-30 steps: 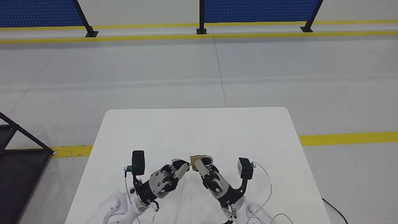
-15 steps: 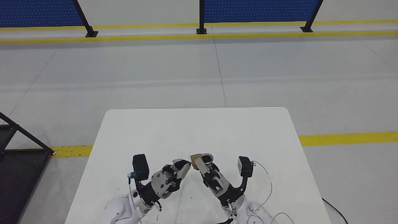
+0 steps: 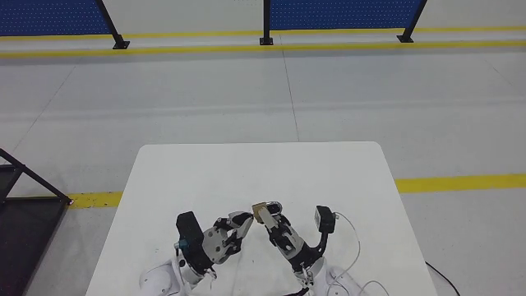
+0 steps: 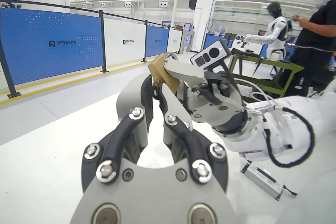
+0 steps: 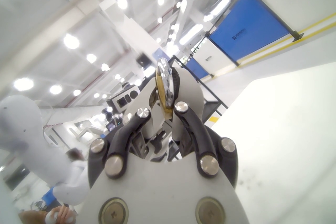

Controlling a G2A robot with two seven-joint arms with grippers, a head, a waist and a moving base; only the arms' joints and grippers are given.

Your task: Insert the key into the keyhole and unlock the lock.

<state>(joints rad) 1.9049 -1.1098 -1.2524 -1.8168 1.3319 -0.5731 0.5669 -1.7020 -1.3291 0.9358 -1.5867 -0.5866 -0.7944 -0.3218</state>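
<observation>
A brass padlock (image 3: 261, 210) with a chrome shackle (image 5: 164, 78) is held above the near part of the white table (image 3: 263, 168) by my right gripper (image 3: 266, 216), which is shut on it. In the left wrist view the padlock (image 4: 160, 74) sits clamped between the right gripper's pale fingers (image 4: 183, 72). My left gripper (image 4: 156, 89) stands just beneath the lock's bottom face, its fingers pressed together on the key, of which only a small tip (image 4: 157, 83) shows. In the top view the left gripper (image 3: 241, 222) almost meets the lock.
A grey box with cables (image 4: 262, 184) lies on the table beside the right arm. A black rack (image 3: 20, 185) stands off the table's left side. The far half of the table is bare.
My left arm has shifted slightly towards the right and the lock, bringing its fingertips closer to the padlock. The right gripper and the padlock have barely moved.
</observation>
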